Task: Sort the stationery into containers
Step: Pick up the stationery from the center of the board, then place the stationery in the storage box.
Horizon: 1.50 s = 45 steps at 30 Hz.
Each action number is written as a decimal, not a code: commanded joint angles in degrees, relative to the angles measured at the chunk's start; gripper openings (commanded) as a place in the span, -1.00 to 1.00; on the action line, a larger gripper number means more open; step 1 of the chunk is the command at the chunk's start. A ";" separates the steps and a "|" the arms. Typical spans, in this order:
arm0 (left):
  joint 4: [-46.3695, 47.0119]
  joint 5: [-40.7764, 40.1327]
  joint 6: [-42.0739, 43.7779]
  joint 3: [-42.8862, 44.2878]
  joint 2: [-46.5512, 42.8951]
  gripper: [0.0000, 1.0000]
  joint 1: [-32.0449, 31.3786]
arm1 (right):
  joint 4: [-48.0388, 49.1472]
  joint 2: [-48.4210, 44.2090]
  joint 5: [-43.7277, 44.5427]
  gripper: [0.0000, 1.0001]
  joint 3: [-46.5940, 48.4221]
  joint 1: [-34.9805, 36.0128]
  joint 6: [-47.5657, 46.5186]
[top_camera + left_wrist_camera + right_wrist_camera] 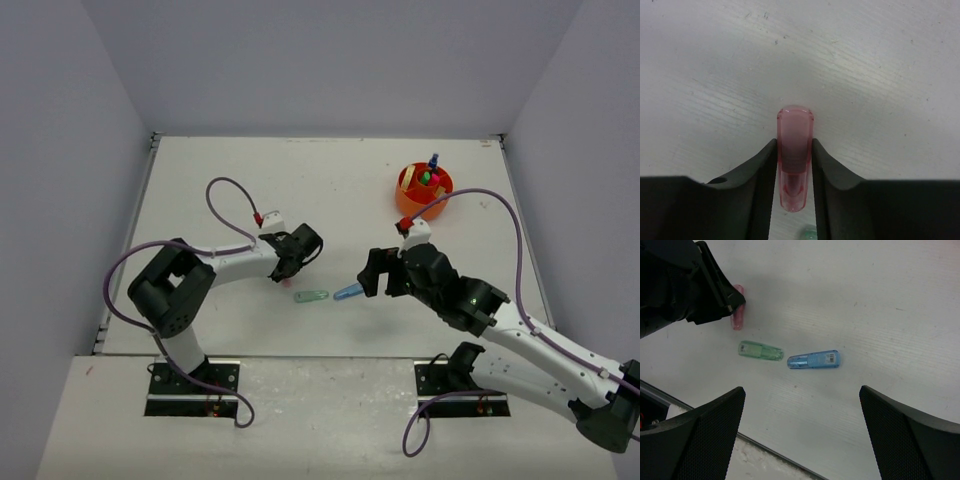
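Observation:
A translucent pink highlighter [795,122] lies on the white table, and my left gripper [794,145] is shut on it, both fingers pressed against its sides. From above, the left gripper [283,270] sits low at mid-table. A green highlighter [760,350] and a blue highlighter [814,360] lie end to end just beyond my right gripper [801,390], which hangs open above the table with nothing in it. The same green highlighter [312,296] and blue highlighter [348,292] lie between the two arms. The orange tub [412,200] stands far right with several items in it.
The left gripper's black body [695,290] fills the upper left of the right wrist view, next to the pink highlighter [738,317]. The table's near edge [715,422] runs well below the right fingers. Grey walls enclose the table on three sides.

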 commanded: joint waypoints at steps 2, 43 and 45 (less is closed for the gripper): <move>4.70 4.24 -0.81 -4.95 -1.25 -0.73 -0.22 | 1.07 0.22 0.71 0.97 0.39 -0.27 0.45; 79.31 29.13 57.21 -37.48 -42.14 -1.00 -19.56 | 10.68 8.23 -29.72 -0.19 2.42 -3.61 6.77; 80.12 29.29 57.40 -37.64 -42.39 -1.00 -19.56 | 9.86 8.48 -28.83 -0.18 2.49 -3.70 6.43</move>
